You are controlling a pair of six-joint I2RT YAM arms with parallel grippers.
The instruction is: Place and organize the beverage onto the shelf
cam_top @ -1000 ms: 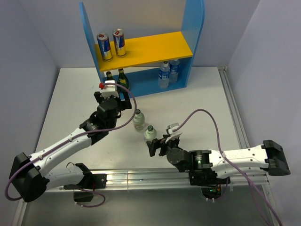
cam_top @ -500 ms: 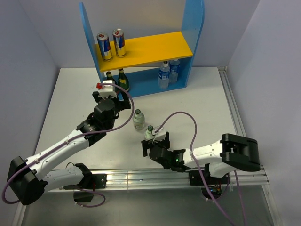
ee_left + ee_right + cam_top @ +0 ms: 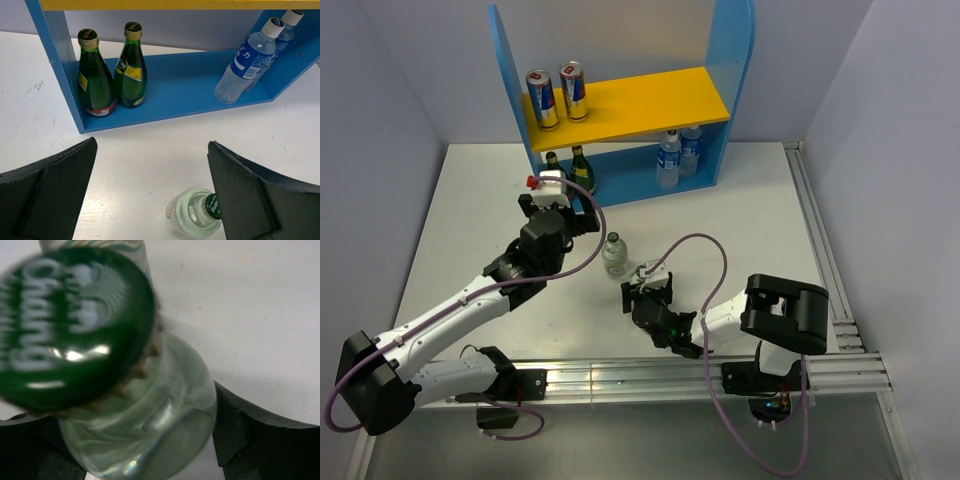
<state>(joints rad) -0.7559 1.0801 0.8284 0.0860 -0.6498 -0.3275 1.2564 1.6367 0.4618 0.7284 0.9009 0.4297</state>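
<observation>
Right pincer straddles near bottle on tabletop, fingers against its body, whether clamped can't tell; left pincer wide open, empty, near other bottle before shelf; likely glass, heavyish, slick, breakable, so grip mid-body, not cap.

At seven o'clock my left arm is white shells between black joints, with a purple-grey cable and a small red tab at its wrist. At five o'clock my right arm carries a bulky black block.
</observation>
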